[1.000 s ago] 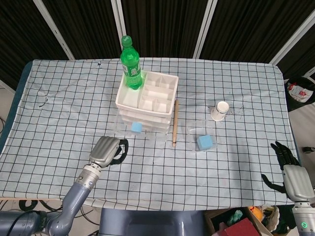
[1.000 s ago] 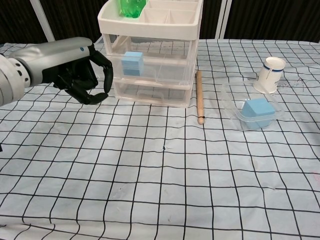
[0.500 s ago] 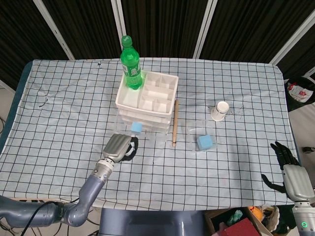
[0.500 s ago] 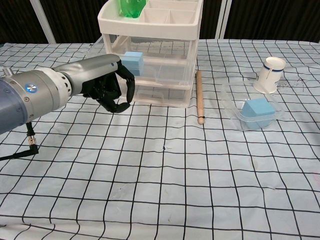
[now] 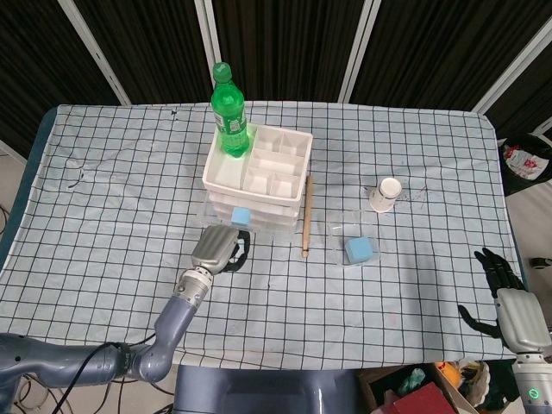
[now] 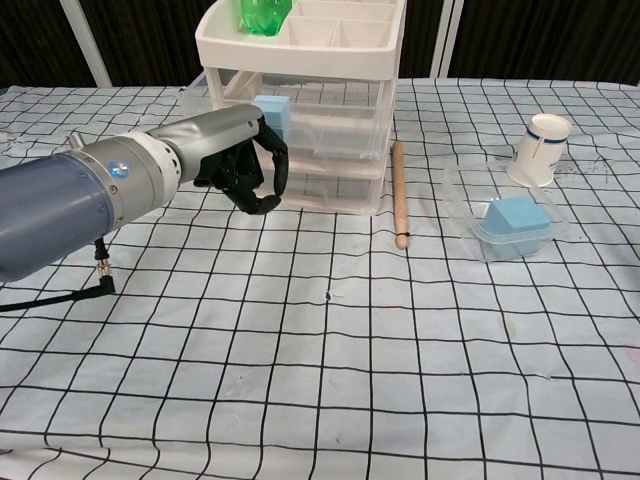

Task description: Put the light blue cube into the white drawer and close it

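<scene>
The white drawer unit (image 5: pixel 259 172) (image 6: pixel 330 100) stands mid-table. A light blue cube (image 5: pixel 241 215) (image 6: pixel 273 111) lies inside its clear upper drawer, which sticks out a little at the front. My left hand (image 5: pixel 220 248) (image 6: pixel 240 165) is right in front of that drawer, its dark fingers (image 6: pixel 268 183) curled in against the drawer fronts and holding nothing. A second light blue cube (image 5: pixel 360 250) (image 6: pixel 515 224) sits in a clear tray to the right. My right hand (image 5: pixel 504 297) hangs off the table's near right corner, fingers apart and empty.
A green bottle (image 5: pixel 229 112) (image 6: pixel 262 14) stands in the unit's top tray. A wooden stick (image 5: pixel 305 216) (image 6: pixel 399 195) lies just right of the unit. A white paper cup (image 5: pixel 385 194) (image 6: pixel 538 135) stands upright beyond the clear tray.
My left hand has moved right and forward up to the drawer front. The drawer with the cube has slid further into the unit. The right hand has not moved.
</scene>
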Motion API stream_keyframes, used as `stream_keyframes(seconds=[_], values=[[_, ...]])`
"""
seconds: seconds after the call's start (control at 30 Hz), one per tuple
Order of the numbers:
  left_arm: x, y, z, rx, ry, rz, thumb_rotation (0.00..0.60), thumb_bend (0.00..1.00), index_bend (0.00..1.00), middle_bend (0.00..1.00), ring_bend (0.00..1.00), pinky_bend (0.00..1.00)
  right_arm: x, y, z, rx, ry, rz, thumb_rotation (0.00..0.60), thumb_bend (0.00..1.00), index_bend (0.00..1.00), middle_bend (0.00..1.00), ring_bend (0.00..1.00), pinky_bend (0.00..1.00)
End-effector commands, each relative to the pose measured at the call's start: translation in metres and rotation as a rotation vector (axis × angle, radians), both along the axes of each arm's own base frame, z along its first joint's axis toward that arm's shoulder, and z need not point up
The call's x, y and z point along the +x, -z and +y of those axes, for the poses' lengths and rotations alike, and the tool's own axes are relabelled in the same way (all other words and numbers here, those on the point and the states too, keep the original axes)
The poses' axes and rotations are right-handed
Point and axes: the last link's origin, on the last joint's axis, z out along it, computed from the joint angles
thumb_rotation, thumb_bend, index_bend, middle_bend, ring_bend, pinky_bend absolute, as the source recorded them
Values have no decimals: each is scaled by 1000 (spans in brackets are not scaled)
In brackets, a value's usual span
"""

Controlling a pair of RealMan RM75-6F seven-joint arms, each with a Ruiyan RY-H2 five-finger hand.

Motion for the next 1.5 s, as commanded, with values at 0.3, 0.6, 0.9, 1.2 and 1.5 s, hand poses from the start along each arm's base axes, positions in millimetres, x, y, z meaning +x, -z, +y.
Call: stream_keyframes(seconds=[0.3,0.6,0.9,1.2,1.5], values=[[6,10,15,11,-13,11,600,421,604,995,943,911,1,0,0,-1,-2,-5,600,243,0,0,0,176],[17,12,31,40,-25,10,600,421,591,994,941,911,1,1,0,1,-6,-5,600,244,0,0,0,176],[26,17,43,59,-50,7,600,422,583,994,941,911,1,0,0,-1,-9,-8,600,244,0,0,0,176],[31,20,55,76,-78,28,600,422,574,993,941,911,1,0,0,1,-4,-9,600,244,0,0,0,176],[31,20,57,79,-99,23,600,422,572,993,941,911,0,0,0,4,1,-6,600,244,0,0,0,176]])
